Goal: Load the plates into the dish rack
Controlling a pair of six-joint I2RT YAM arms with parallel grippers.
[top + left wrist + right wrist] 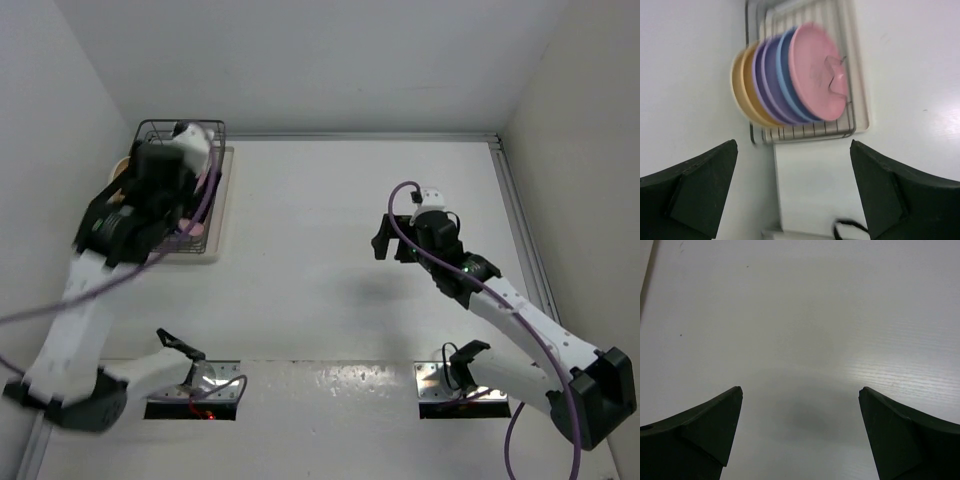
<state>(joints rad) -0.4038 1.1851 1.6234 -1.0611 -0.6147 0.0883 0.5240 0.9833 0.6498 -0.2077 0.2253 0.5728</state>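
The plates (790, 80) stand on edge, side by side in one row, in the dish rack (815, 131), which sits at the bench's (910, 75) far left corner.

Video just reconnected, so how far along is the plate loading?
Done: six plates stand on edge in the dish rack, pink at one end. In hand: nothing; left hand and right hand are open, empty. Left: probably nothing, no plate shows on the table.

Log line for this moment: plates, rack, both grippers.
plates: standing in dish rack | left gripper: open, empty | right gripper: open, empty, over table
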